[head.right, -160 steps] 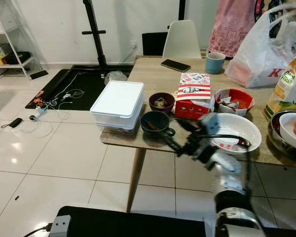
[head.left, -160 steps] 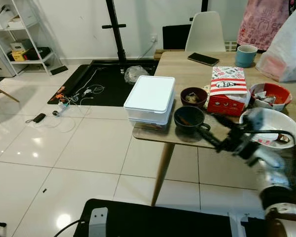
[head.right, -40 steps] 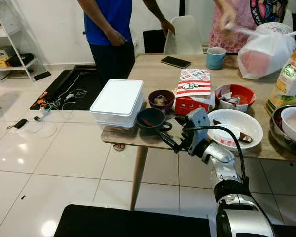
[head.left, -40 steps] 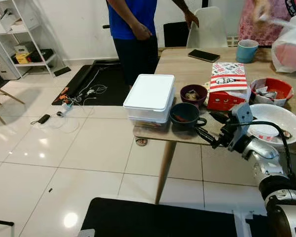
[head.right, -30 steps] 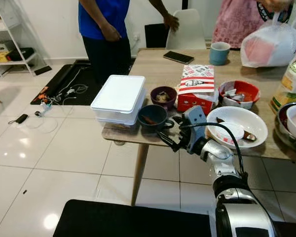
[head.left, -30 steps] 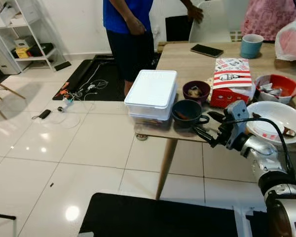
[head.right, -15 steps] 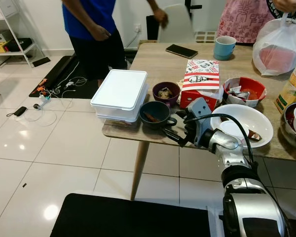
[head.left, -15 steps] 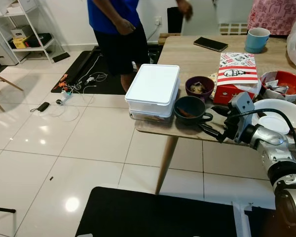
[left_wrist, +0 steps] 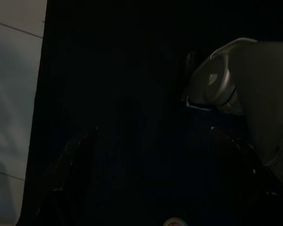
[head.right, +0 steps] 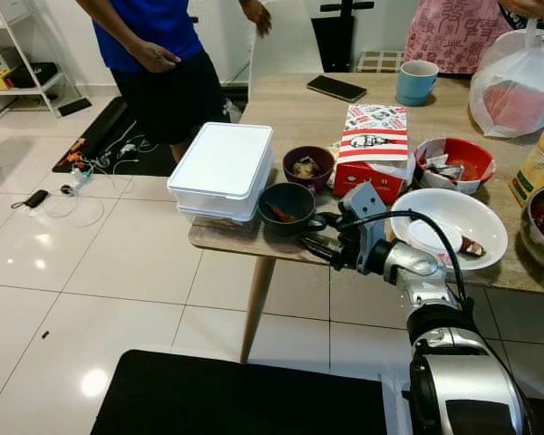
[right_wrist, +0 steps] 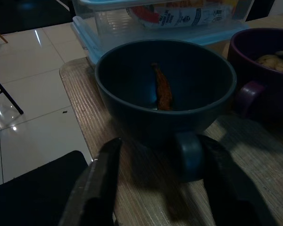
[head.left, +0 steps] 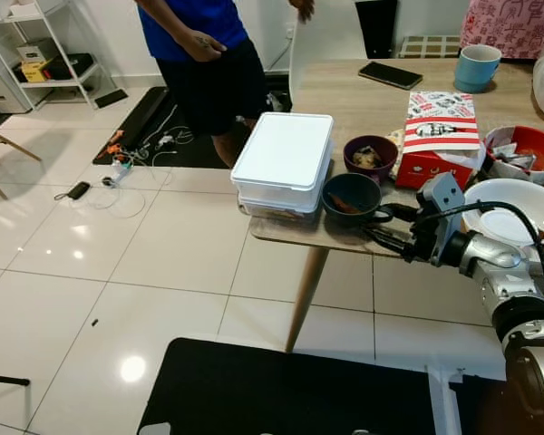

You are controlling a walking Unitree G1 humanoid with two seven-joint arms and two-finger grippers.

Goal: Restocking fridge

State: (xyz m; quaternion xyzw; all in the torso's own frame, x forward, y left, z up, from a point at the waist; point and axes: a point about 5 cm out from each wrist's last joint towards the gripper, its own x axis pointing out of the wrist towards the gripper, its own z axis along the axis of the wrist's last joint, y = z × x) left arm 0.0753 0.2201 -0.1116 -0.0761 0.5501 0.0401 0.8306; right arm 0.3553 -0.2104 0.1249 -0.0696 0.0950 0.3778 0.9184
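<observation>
Dark mug (right_wrist: 166, 89) handle seemingly between right gripper (right_wrist: 158, 188) fingers

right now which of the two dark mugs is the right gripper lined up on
The dark teal mug with an orange scrap inside: the right gripper has its open fingers either side of its handle. The purple mug sits farther back.

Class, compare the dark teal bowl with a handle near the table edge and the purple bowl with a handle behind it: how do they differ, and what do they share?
The dark teal bowl sits at the table edge; the purple bowl sits farther in, beside the red and white carton. The teal bowl holds one thin orange-brown scrap; the purple bowl holds pale lumps. The right gripper has its fingers either side of the teal bowl's handle, not the purple's. Both are round, handled and upright.
</observation>
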